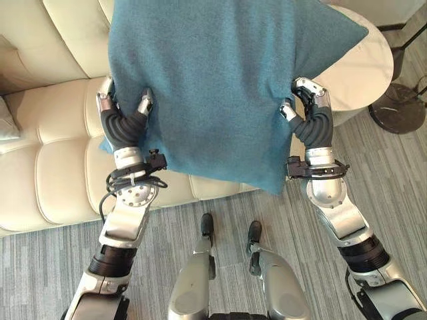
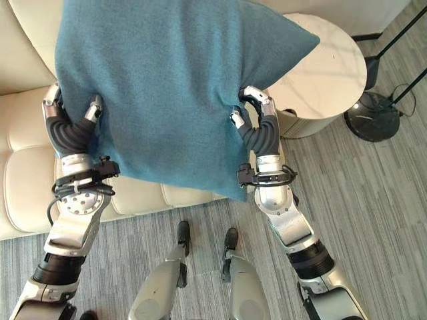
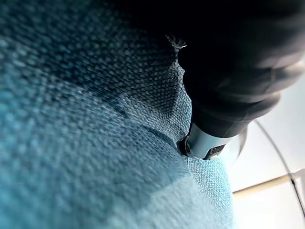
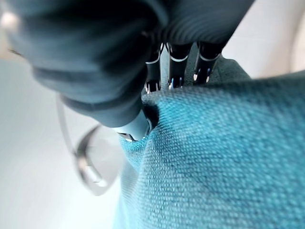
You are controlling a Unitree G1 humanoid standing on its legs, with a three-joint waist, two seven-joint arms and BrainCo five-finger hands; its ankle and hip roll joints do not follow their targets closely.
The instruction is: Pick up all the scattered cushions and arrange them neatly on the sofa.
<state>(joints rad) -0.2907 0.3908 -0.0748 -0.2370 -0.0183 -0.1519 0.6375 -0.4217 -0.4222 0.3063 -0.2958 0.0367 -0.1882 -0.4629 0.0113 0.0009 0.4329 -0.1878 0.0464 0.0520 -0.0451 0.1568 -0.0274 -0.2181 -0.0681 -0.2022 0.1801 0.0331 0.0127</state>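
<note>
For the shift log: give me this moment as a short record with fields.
held item: teal cushion, lifted above the sofa
left hand: pinching the cushion's left edge, thumb in front
right hand: pinching the cushion's right edge
sofa: cream, tufted seat, behind the cushion
side table: round, pale top, right of the sofa
floor: grey planks

No text, label, number or sign can be read on anything here.
</note>
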